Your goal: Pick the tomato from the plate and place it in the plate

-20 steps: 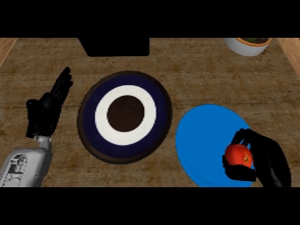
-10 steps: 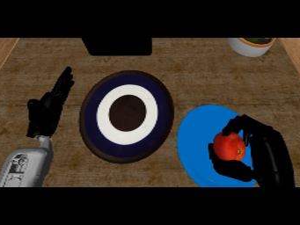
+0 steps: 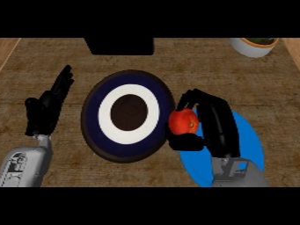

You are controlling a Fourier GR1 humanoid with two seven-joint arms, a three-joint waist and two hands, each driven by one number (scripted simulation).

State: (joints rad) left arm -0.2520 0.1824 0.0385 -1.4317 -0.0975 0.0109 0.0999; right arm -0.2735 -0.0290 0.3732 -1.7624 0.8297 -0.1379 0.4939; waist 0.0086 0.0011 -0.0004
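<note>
My right hand (image 3: 214,125) is curled round the red tomato (image 3: 183,123), holding it at the left edge of the blue plate (image 3: 253,149), close to the right rim of the dark ringed plate (image 3: 127,115). That plate has a navy outer band, a white ring and a dark brown middle. The arm hides much of the blue plate. At the left, my left hand (image 3: 47,107) rests open with fingers up, beside the ringed plate.
A white bowl (image 3: 254,45) with dark contents sits at the back right. A black box (image 3: 121,45) stands at the back middle. Lighter wooden strips run along the left and right sides.
My right hand has carried the tomato up and to the left, from over the blue plate toward the ringed plate. The left hand has stayed still.
</note>
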